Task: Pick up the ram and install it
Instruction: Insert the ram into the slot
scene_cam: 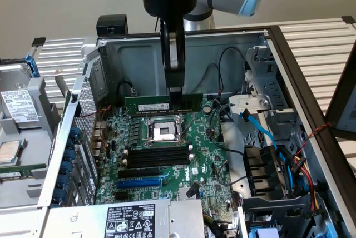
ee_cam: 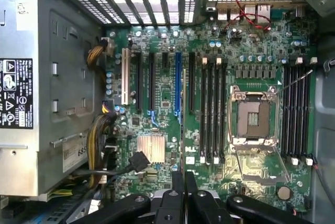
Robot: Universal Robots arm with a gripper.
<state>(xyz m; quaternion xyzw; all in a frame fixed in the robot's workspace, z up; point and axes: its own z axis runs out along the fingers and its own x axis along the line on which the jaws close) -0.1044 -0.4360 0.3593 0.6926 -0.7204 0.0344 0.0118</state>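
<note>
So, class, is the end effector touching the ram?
Touching. The exterior view shows the end effector clamped on the top edge of the ram, which hangs level from it.

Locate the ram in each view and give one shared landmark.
Exterior view: ram held level in the gripper, above the board, just beyond the CPU socket.
Wrist view: ram seen edge-on, a thin strip running out from the gripper, alongside the blue slot.
Shared landmark: the CPU socket, with its open metal frame.
</note>
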